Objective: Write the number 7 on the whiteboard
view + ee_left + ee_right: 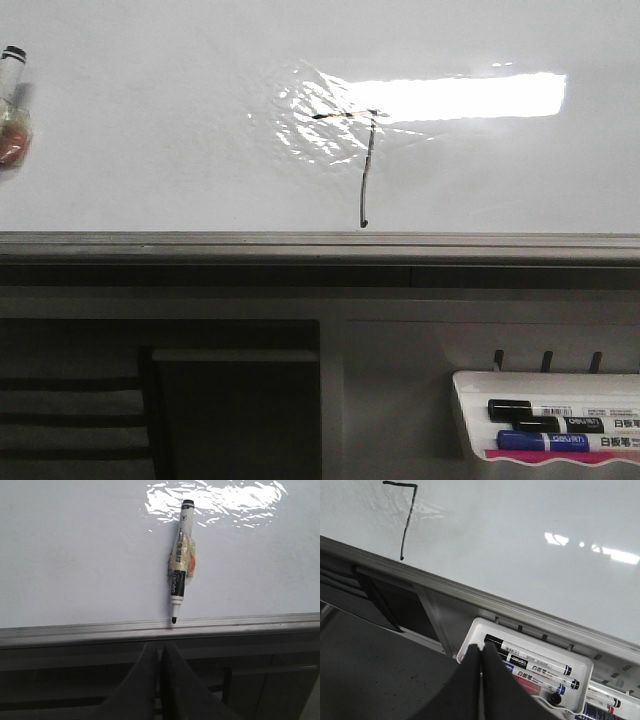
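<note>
Number 7 [362,165] — seemingly complete — on whiteboard [150,120].

A glossy, smooth white surface is shown by the whiteboard [150,130], with a wrinkled, shiny patch where bright glare is caught. Its lower edge is finished by a grey metal rail [300,245] with a dull brushed look. The number 7 [362,160] is laid down in thin matt black ink. Smooth white plastic is seen on the marker tray [485,627] and on the marker [181,560], which is wrapped in clear shiny tape.
</note>
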Action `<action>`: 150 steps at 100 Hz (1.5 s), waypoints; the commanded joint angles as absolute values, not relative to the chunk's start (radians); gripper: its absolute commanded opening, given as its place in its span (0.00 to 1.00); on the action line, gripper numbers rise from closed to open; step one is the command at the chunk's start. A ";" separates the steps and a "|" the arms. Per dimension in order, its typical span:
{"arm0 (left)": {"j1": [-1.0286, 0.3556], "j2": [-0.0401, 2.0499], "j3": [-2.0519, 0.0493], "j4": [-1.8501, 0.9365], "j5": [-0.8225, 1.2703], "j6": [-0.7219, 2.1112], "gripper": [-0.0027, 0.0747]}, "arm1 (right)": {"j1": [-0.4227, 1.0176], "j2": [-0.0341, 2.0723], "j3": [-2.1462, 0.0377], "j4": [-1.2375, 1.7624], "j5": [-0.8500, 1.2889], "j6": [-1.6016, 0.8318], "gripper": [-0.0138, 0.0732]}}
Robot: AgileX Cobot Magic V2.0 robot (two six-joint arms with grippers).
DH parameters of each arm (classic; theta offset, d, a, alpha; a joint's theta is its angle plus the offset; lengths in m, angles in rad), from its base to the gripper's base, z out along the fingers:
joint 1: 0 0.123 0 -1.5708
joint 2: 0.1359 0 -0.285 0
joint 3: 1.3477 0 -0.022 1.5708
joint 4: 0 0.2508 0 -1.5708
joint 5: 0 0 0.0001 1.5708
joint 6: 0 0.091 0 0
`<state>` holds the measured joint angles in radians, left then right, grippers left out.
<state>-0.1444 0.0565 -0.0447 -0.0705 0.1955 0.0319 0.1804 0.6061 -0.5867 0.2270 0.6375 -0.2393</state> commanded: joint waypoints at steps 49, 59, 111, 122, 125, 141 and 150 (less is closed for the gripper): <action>-0.142 -0.034 0.035 -0.102 -0.010 0.031 0.01 | 0.176 0.606 -0.611 0.231 0.573 -0.243 0.08; -0.142 -0.034 0.035 -0.102 -0.050 0.031 0.01 | 0.176 0.606 -0.611 0.231 0.573 -0.243 0.08; -0.142 -0.034 0.035 -0.102 -0.059 0.031 0.01 | 0.176 0.606 -0.611 0.231 0.573 -0.243 0.08; -0.142 -0.034 0.035 -0.102 -0.059 0.031 0.01 | 0.176 0.606 -0.611 0.231 0.573 -0.243 0.08; -0.142 -0.034 0.035 -0.102 -0.059 0.031 0.01 | 0.176 0.606 -0.611 0.231 0.573 -0.243 0.08; -0.142 -0.034 0.035 -0.102 -0.059 0.031 0.01 | 0.176 0.606 -0.611 0.231 0.573 -0.243 0.08; -0.142 -0.034 0.035 -0.102 -0.059 0.031 0.01 | 0.176 0.590 -0.607 0.231 0.572 -0.243 0.08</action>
